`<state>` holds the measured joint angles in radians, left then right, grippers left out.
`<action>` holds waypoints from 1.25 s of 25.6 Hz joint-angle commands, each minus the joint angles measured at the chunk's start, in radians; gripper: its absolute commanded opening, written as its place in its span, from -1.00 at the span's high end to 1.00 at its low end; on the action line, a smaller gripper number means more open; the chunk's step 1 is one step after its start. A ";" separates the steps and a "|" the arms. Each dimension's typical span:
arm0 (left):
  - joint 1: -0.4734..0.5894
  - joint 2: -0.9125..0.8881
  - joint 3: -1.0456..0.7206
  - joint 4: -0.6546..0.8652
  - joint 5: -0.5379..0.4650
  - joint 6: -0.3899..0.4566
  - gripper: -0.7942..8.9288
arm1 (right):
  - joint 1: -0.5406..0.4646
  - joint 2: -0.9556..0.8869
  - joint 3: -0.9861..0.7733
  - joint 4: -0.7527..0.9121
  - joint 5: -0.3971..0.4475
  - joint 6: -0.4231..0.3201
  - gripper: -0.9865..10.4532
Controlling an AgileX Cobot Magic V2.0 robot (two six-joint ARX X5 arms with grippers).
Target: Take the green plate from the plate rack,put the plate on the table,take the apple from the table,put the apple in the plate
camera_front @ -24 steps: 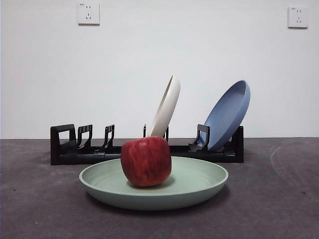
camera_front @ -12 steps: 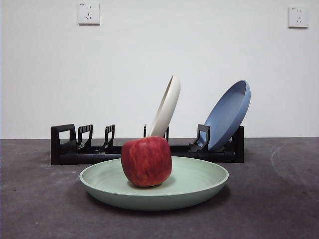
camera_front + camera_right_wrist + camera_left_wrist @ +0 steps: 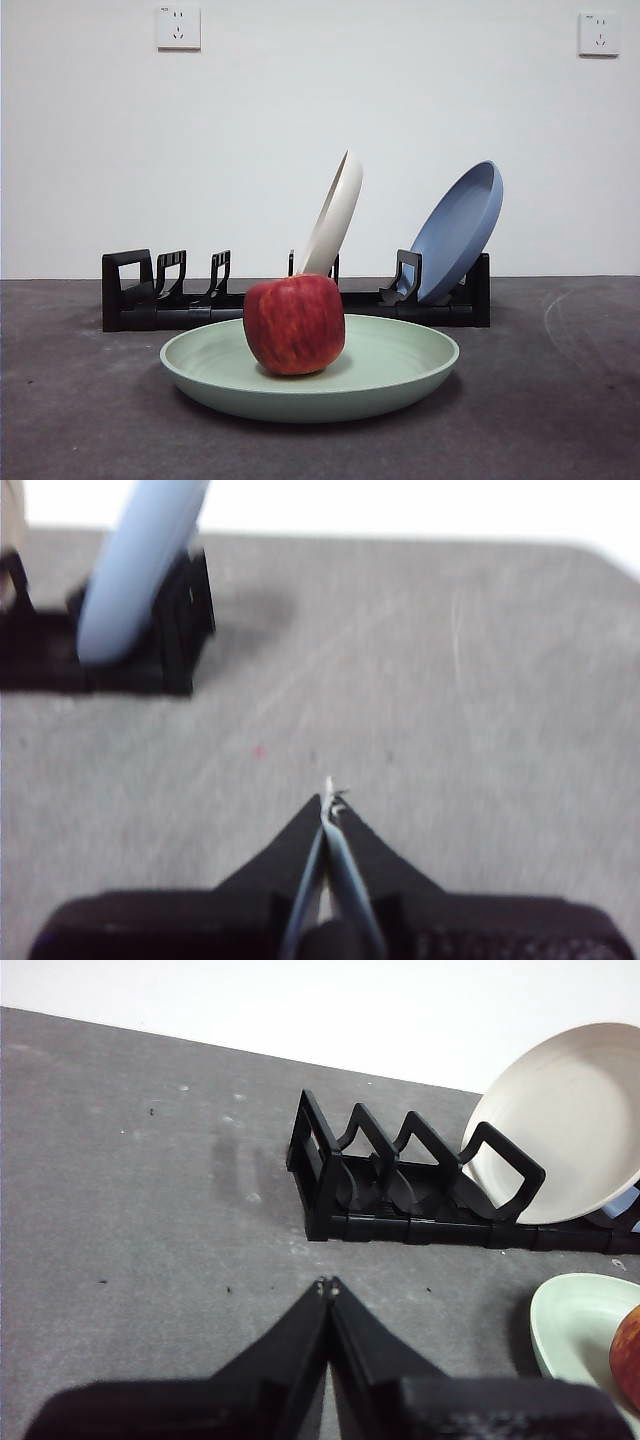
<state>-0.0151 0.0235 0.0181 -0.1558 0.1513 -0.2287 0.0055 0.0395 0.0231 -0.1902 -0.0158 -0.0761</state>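
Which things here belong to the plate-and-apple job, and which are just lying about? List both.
Job: green plate, apple resting in it, plate rack, table.
Lying about: cream-white plate and blue plate in the rack, wall sockets.

The apple (image 3: 294,324) sits in the green plate (image 3: 400,372), before the plate rack (image 3: 160,300).

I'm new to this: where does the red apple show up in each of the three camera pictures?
Front view: the red apple sits middle, low in the picture, inside the round pale green plate.
Left wrist view: only a red sliver at the lower right edge, on the same plate.
Right wrist view: not in it.
Shared landmark: the long black plastic plate rack, seen in all three.
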 commanded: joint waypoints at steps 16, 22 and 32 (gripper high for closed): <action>0.003 -0.001 -0.008 0.007 0.002 0.012 0.84 | 0.000 -0.031 -0.008 0.005 0.016 0.013 0.82; 0.003 -0.001 -0.008 0.007 0.002 0.012 0.84 | 0.000 -0.031 -0.008 0.005 0.016 0.013 0.82; 0.003 -0.001 -0.008 0.007 0.002 0.012 0.84 | 0.000 -0.031 -0.008 0.005 0.016 0.013 0.82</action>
<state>-0.0151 0.0235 0.0181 -0.1558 0.1513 -0.2287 0.0055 0.0101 0.0231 -0.1909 -0.0006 -0.0750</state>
